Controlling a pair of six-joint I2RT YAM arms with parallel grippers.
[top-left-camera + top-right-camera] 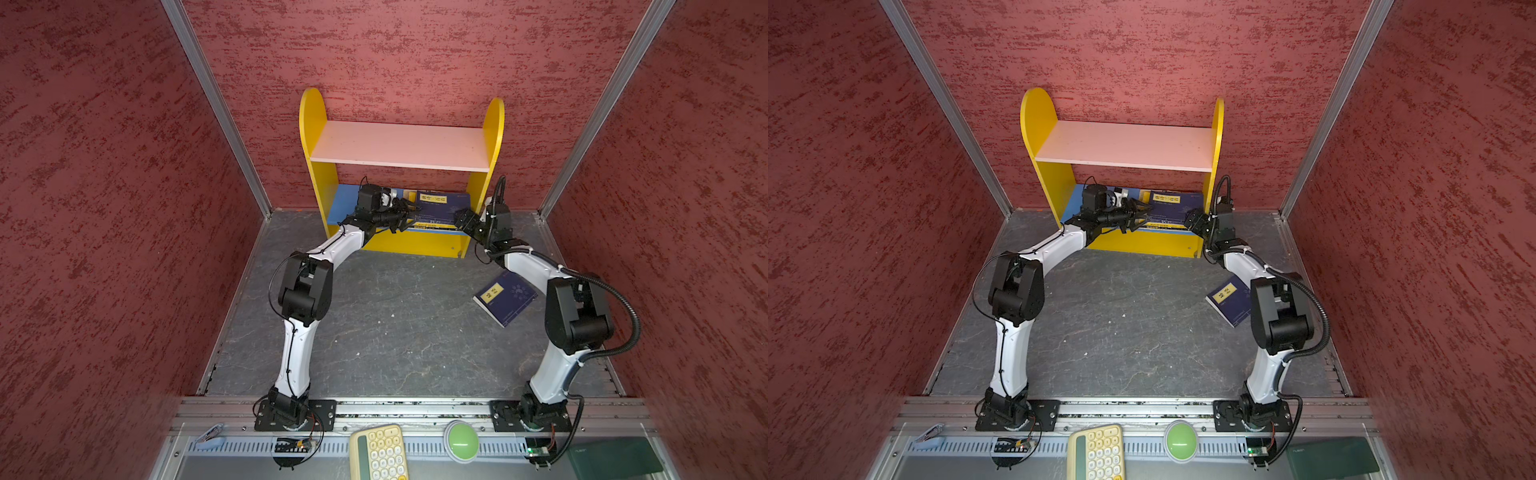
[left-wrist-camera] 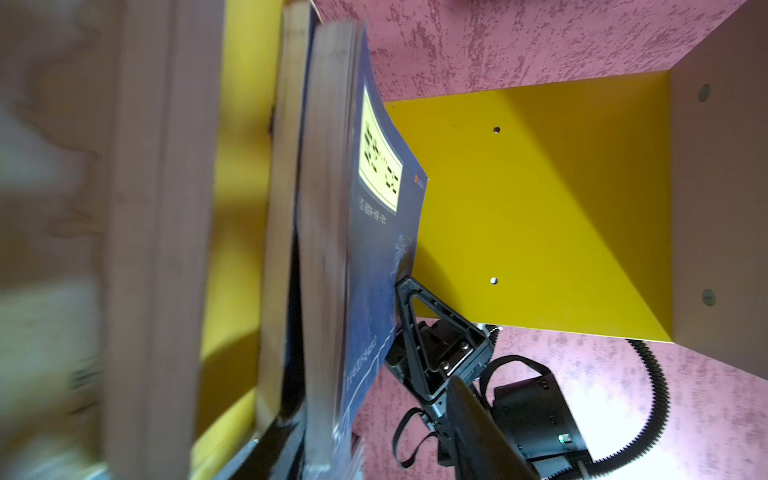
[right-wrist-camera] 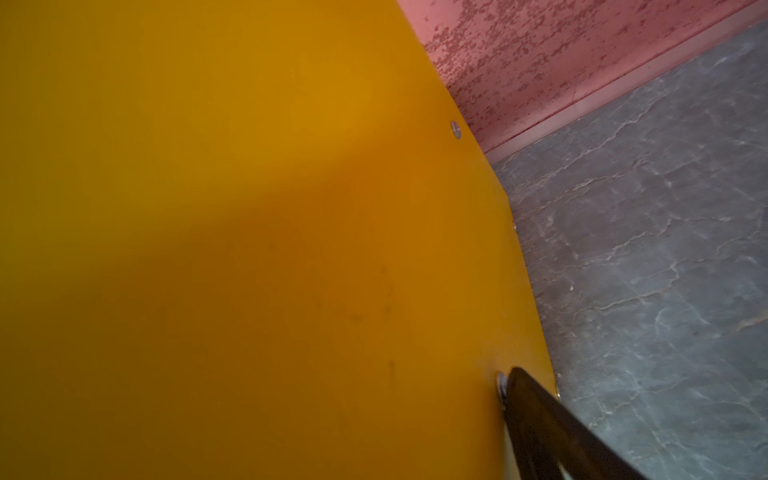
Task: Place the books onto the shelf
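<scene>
The shelf (image 1: 311,124) stands at the back wall, its pink upper board (image 1: 1125,143) bare. Several books lie stacked flat on the blue lower board (image 1: 343,203), a navy one with a yellow label (image 1: 440,208) on top. In the left wrist view that navy cover (image 2: 378,232) curls up from the stack. My left gripper (image 1: 409,216) is open at the stack's left end, one finger (image 2: 478,428) apart from the cover. My right gripper (image 1: 461,218) is open at the shelf's right side panel (image 3: 249,208), with one fingertip (image 2: 409,307) on the navy cover. Another navy book (image 1: 505,297) lies on the table, partly under the right arm.
The grey table (image 1: 395,324) is boxed in by red walls on three sides. Along the front rail sit a pale yellow keypad (image 1: 380,453), a green round button (image 1: 460,442) and a dark green slab (image 1: 611,457).
</scene>
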